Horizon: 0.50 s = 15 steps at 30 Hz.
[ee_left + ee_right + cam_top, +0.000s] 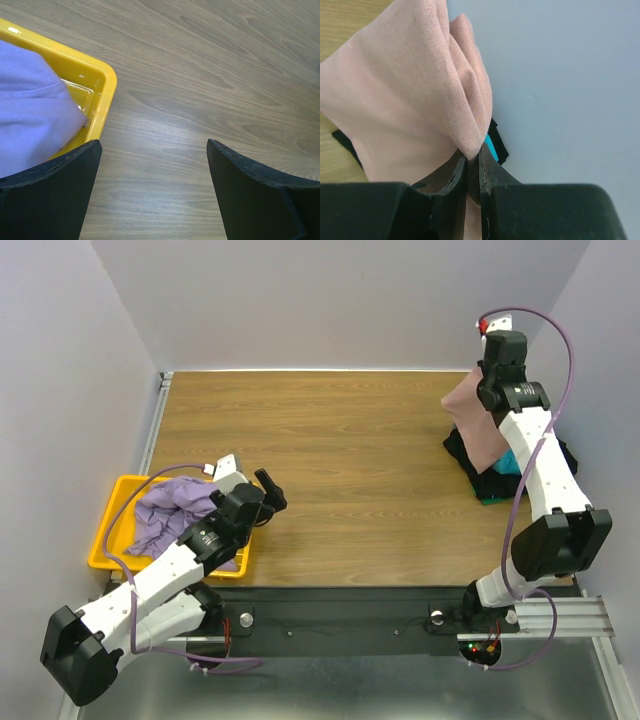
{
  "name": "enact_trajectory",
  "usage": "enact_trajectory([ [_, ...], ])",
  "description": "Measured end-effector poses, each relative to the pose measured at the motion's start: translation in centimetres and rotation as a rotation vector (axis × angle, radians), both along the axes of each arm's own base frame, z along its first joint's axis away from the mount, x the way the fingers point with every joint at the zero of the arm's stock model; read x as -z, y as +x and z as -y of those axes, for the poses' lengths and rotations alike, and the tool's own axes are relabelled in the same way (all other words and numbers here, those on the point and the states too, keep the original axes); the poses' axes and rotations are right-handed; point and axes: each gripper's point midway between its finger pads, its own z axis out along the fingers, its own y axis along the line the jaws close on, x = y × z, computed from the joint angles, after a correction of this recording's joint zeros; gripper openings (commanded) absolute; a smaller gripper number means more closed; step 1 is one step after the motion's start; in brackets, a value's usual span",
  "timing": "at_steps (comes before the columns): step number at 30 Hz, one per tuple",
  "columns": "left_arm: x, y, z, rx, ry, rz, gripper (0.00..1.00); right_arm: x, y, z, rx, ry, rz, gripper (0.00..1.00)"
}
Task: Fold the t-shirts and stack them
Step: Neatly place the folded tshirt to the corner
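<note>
My right fingers [473,161] are pinched nearly closed on a bunched fold of the pink tee [410,100]. From the right wrist camera the cloth rises out of the tips in two thick ridges and spreads wide to the left. From above, the pink tee [478,420] hangs off the end of the right arm [535,455], lifted over the far right of the surface [330,440], close to the wall [350,300]. Its lower part drapes down onto a pile there. I can't tell how much of it rests on the pile and how much hangs free.

That pile is the black tee [462,458] with the teal tee [510,461] showing from under the arm. The wrist view gives me only a sliver of each below the pink cloth, so I can't judge how neatly either one is folded.

My left fingers [272,492] stand wide apart with nothing between them. They hover over bare wood just right of the bin [105,540] at the near left. The left wrist camera shows both tips spread, with the surface [200,75] in the gap and the bin's rounded corner [102,95] beside the left tip.

The lavender tee [175,510] lies crumpled in the bin, heaped above its rim. In the wrist view the lavender tee [30,110] leaves the bin's corner bare.
</note>
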Motion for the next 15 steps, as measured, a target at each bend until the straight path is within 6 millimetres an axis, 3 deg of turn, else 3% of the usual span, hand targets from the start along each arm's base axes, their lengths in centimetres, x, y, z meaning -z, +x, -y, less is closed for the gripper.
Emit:
enact_trajectory([
  [5,0.0,0.0,-0.1,-0.003,0.002,0.001,0.99,0.3,0.2,1.2,0.021,-0.017,-0.021,0.00],
  [15,0.1,0.1,-0.4,-0.016,0.009,-0.001,0.99,5.4,1.0,7.7,0.140,-0.068,-0.198,0.00],
])
